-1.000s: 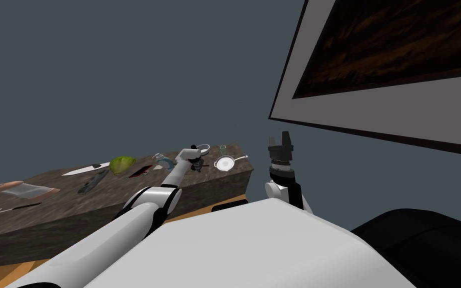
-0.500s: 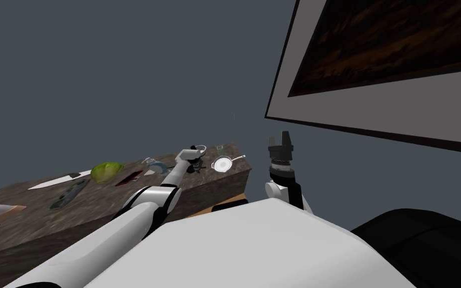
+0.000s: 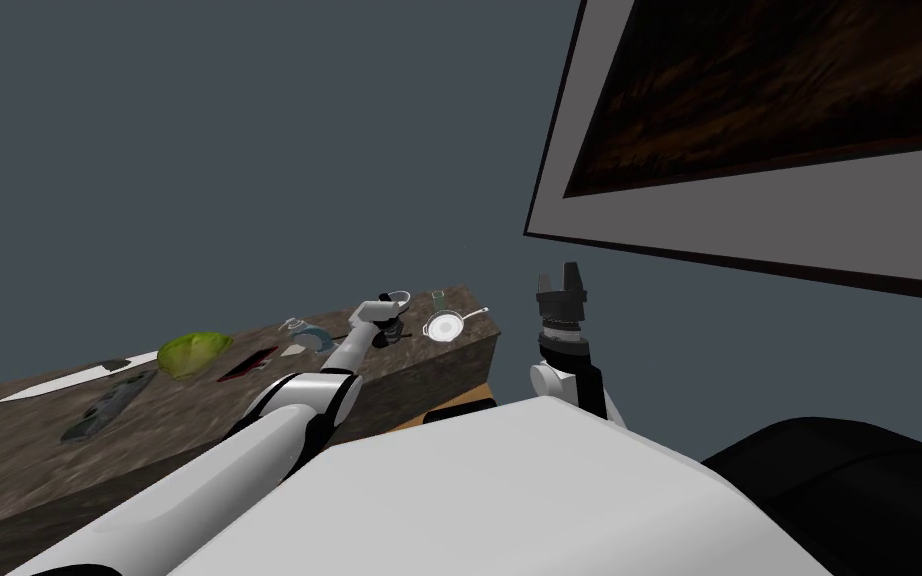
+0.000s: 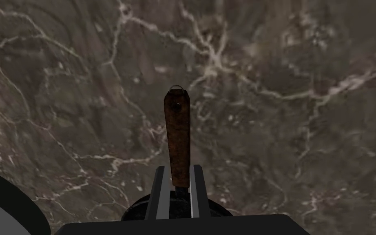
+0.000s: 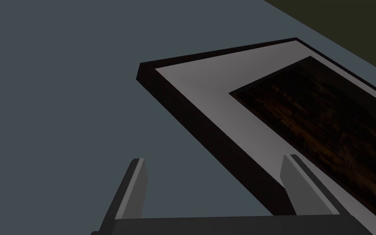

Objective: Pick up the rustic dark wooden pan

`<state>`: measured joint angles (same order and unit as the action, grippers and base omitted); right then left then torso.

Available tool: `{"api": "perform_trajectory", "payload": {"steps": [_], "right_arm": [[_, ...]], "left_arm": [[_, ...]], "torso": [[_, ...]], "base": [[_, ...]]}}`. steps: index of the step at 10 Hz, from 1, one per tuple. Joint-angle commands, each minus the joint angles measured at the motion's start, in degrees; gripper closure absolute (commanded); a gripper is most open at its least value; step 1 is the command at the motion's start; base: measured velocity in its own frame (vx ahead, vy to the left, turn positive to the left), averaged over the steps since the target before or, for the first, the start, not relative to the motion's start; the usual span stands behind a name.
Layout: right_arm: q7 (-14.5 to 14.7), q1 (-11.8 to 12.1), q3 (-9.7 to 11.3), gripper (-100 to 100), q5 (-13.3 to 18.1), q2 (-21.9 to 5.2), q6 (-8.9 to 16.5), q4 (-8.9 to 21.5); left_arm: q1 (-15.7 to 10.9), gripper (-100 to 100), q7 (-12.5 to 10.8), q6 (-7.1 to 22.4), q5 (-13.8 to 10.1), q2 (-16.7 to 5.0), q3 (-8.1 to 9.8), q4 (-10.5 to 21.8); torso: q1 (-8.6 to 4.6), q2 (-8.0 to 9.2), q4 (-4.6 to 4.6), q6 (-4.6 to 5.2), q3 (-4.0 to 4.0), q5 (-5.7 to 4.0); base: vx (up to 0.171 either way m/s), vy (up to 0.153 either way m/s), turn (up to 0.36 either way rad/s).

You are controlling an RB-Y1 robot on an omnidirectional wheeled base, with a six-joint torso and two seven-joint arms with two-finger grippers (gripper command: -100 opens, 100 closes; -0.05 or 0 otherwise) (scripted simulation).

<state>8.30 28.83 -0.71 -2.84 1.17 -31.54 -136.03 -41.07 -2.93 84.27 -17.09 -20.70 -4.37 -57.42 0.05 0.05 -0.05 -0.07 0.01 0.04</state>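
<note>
The dark pan [image 3: 395, 334] lies near the right end of the marble counter [image 3: 49, 440]. Its brown wooden handle [image 4: 177, 130] runs straight out between my left gripper's fingers. My left gripper [image 4: 178, 168] is shut on that handle close to the black pan body [image 4: 138, 209], both blades pressing its sides. In the head view the left gripper [image 3: 387, 322] reaches down onto the counter at the pan. My right gripper [image 3: 561, 283] is raised beside the counter's right end, its fingers [image 5: 136, 179] open and holding nothing.
A white pan [image 3: 446, 325], a green glass [image 3: 438, 298] and a small bowl [image 3: 398, 297] stand close around the dark pan. Further left lie a green cabbage [image 3: 193, 352], a knife [image 3: 69, 378] and other utensils. The counter ends at an edge [image 3: 494, 345] just right of the white pan.
My head view has swung, so the counter's things sit further left in it. The left hand has stayed at the dark pan and its fingers have closed on the handle.
</note>
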Motion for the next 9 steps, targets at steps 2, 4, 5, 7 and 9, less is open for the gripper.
{"api": "perform_trajectory", "payload": {"steps": [2, 4, 5, 7, 9], "right_arm": [[0.00, 0.00, 0.00, 0, 0.00, 0.00, 0.00, 0.00], [0.00, 0.00, 0.00, 0, 0.00, 0.00, 0.00, 0.00], [0.00, 0.00, 0.00, 0, 0.00, 0.00, 0.00, 0.00], [0.00, 0.01, 0.00, 0, 0.00, 0.01, 0.00, 0.00], [0.00, 0.00, 0.00, 0, 0.00, 0.00, 0.00, 0.00]], "left_arm": [[0.01, 100, 0.00, 0.03, 0.00, 0.00, 0.00, 0.01], [0.01, 0, 0.00, 0.03, 0.00, 0.00, -0.01, 0.01], [0.16, 100, 0.29, 0.79, -0.21, 0.15, -0.36, -1.00], [-0.10, 100, 1.76, 3.13, -1.20, 0.18, -1.25, -3.75], [0.12, 0, 1.35, 2.99, -0.99, -0.07, -0.91, -3.62]], "torso": [[0.01, -0.05, -0.01, 0.01, -0.03, 0.01], [0.01, -0.07, -0.01, 0.00, -0.04, 0.01], [0.01, -0.07, -0.01, 0.00, -0.04, 0.01], [-0.18, -0.16, -0.02, -0.08, -0.08, -0.05], [-0.23, -0.14, -0.03, 0.03, -0.08, -0.04]], "base": [[0.000, 0.000, 0.000], [0.000, 0.000, 0.000], [0.015, -0.030, 0.180], [0.045, -0.087, 0.305], [0.010, -0.032, 0.030]]}}
